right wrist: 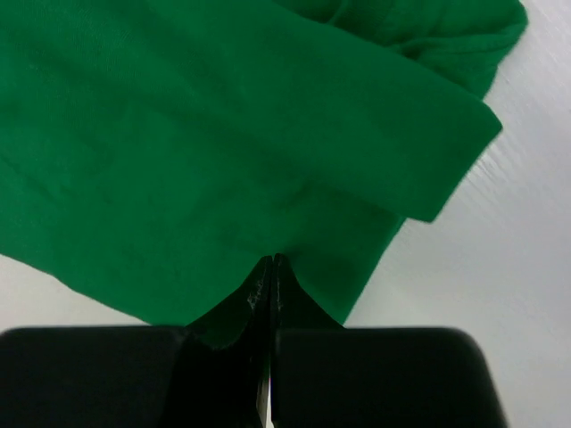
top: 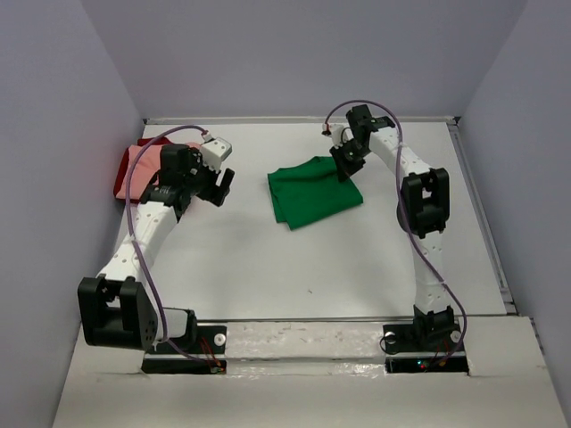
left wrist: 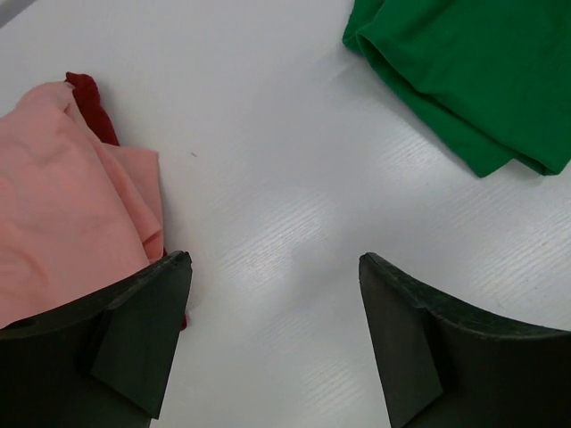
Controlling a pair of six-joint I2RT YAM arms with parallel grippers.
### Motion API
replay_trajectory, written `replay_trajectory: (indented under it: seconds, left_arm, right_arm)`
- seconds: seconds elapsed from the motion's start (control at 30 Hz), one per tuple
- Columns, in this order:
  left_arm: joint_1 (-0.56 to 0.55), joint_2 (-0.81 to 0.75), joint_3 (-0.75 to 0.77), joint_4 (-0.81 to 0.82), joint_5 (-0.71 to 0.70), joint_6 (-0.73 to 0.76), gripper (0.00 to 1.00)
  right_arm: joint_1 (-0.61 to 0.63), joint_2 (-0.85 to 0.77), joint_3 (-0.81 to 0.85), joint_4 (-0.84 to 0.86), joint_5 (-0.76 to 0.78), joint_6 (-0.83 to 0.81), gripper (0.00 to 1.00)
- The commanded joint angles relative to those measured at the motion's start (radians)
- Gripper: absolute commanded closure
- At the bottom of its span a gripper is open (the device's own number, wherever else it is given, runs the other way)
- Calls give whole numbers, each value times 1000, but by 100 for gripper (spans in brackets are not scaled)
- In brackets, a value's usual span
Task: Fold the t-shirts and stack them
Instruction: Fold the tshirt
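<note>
The bright green t-shirt [top: 314, 192] lies folded flat near the table's middle. It also shows in the left wrist view [left wrist: 464, 80] and fills the right wrist view [right wrist: 223, 134]. My right gripper [top: 346, 165] is shut, with its tips [right wrist: 272, 260] down on the shirt's far right edge; no cloth shows between the fingers. The salmon pink t-shirt [top: 147, 165] lies on the dark red t-shirt [top: 122, 174] at the far left. My left gripper [top: 219, 185] is open and empty over bare table [left wrist: 272, 267], just right of the pink shirt [left wrist: 62, 205] and the red shirt [left wrist: 89, 102].
Grey walls [top: 53, 134] close the table on the left, back and right. White tabletop [top: 294, 259] lies between the green shirt and the arm bases. The pink and red pile sits against the left wall.
</note>
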Motion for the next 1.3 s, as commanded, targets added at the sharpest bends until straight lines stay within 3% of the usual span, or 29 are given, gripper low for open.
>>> replay_trajectory:
  seconds: [0.0, 0.33, 0.87, 1.07, 1.13, 1.27]
  left_arm:
    - [5, -73, -54, 65, -39, 34, 13]
    - [33, -93, -78, 92, -47, 29, 11]
    - [87, -85, -88, 89, -32, 37, 9]
    - [102, -85, -90, 89, 1, 29, 8]
    - [107, -91, -90, 89, 22, 21, 1]
    - [159, -111, -110, 105, 163, -35, 1]
  right_arm:
    - [11, 32, 100, -15, -32, 16, 100]
    - [20, 138, 210, 19, -9, -3, 100]
    - [39, 322, 430, 269, 121, 30, 100]
    - [59, 288, 391, 284, 166, 8, 100]
    - [59, 227, 347, 286, 175, 0, 100]
    - [59, 68, 223, 301, 160, -7, 100]
